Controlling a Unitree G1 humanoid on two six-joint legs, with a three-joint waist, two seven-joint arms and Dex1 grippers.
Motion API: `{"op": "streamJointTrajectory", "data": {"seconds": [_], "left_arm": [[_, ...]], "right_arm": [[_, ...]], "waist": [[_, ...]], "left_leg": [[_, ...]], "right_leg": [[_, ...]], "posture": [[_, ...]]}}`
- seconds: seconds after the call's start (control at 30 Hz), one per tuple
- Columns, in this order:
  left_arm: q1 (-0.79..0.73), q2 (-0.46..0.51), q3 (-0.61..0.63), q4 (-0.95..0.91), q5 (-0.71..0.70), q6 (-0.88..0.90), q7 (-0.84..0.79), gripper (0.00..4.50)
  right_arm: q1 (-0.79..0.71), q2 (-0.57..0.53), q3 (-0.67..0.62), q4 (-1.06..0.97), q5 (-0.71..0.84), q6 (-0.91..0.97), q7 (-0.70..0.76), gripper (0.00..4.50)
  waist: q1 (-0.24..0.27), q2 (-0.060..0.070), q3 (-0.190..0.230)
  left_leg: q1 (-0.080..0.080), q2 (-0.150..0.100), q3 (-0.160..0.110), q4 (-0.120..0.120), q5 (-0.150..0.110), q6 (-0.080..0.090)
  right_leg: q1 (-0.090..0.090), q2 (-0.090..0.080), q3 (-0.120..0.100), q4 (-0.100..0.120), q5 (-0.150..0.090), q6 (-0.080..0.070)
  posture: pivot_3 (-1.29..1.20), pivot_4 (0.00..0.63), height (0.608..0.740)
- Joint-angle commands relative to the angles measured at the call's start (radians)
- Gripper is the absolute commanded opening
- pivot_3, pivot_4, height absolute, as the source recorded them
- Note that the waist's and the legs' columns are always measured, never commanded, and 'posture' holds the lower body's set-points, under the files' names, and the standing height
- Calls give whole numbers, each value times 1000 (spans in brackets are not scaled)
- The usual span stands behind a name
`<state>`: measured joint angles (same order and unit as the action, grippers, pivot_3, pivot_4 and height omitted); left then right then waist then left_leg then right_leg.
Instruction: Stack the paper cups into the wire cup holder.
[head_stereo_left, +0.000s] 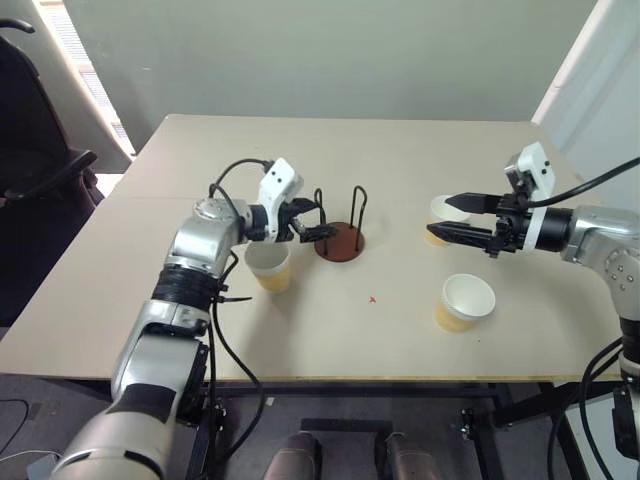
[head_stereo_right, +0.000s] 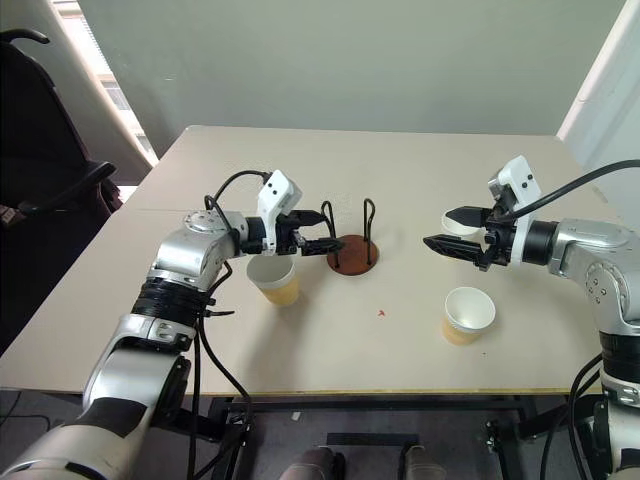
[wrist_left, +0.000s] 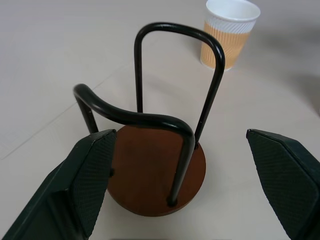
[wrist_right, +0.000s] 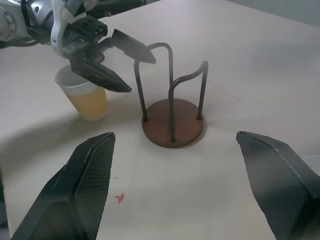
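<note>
The wire cup holder (head_stereo_left: 340, 243), a reddish-brown disc with black wire loops, stands empty at the table's middle. My left gripper (head_stereo_left: 315, 222) is open right beside its left side, and the left wrist view shows the holder (wrist_left: 150, 175) close ahead between the fingers. One paper cup (head_stereo_left: 268, 266) stands upright under my left forearm. A second cup (head_stereo_left: 466, 301) stands near the front right. A third cup (head_stereo_left: 442, 212) is partly hidden behind my right gripper (head_stereo_left: 442, 217), which hovers open to the holder's right, pointing toward it (wrist_right: 172, 125).
The beige table (head_stereo_left: 400, 150) has its front edge close to the cups and a small red mark (head_stereo_left: 372, 298) in front of the holder. A black chair (head_stereo_left: 30, 130) stands off the table's left side.
</note>
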<state>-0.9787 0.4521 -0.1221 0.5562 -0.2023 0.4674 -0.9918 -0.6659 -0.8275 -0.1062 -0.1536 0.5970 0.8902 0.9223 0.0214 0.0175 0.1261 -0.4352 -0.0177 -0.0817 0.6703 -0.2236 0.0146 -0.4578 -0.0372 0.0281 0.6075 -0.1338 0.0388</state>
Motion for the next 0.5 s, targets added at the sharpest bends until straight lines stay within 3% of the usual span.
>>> {"op": "streamJointTrajectory", "data": {"seconds": [0.03, 0.1, 0.2, 0.37, 0.5], "left_arm": [[-50, -23, 4, 25, 20, -31, 17, 4500], [-59, -35, 5, 47, 27, -42, 23, 4500], [-80, -67, 10, 100, 39, -74, 48, 3921], [-107, -101, 34, 150, 31, -114, 63, 2156], [-105, -100, 31, 137, 15, -123, 3, 743]], "right_arm": [[-2, -7, -39, -34, 17, -16, -8, 4017], [3, -6, -43, -41, 20, -13, -12, 4017], [7, 4, -64, -45, 39, -3, -31, 4058], [59, -36, -90, -88, 71, 15, -7, 4058], [110, -128, -96, -111, 71, -1, 64, 4058]], "waist": [[1, 0, 0], [1, 0, 0], [2, 0, 0], [4, 0, 0], [7, 0, 0]], "left_leg": [[0, 0, 0, 0, 0, 0], [0, 0, 0, 1, 0, 0], [0, 0, 0, 1, 0, 0], [0, 0, 1, 2, 0, 1], [-1, -1, 2, 4, 0, 0]], "right_leg": [[0, 0, 0, 0, 0, 0], [0, 0, 0, 0, 0, 0], [0, 0, 0, 0, 0, 1], [1, 0, 0, 0, -1, 2], [1, -1, 1, 0, -2, 5]], "posture": [[0, 150, 740], [0, 150, 740], [0, 150, 740], [0, 150, 740], [0, 150, 740]]}}
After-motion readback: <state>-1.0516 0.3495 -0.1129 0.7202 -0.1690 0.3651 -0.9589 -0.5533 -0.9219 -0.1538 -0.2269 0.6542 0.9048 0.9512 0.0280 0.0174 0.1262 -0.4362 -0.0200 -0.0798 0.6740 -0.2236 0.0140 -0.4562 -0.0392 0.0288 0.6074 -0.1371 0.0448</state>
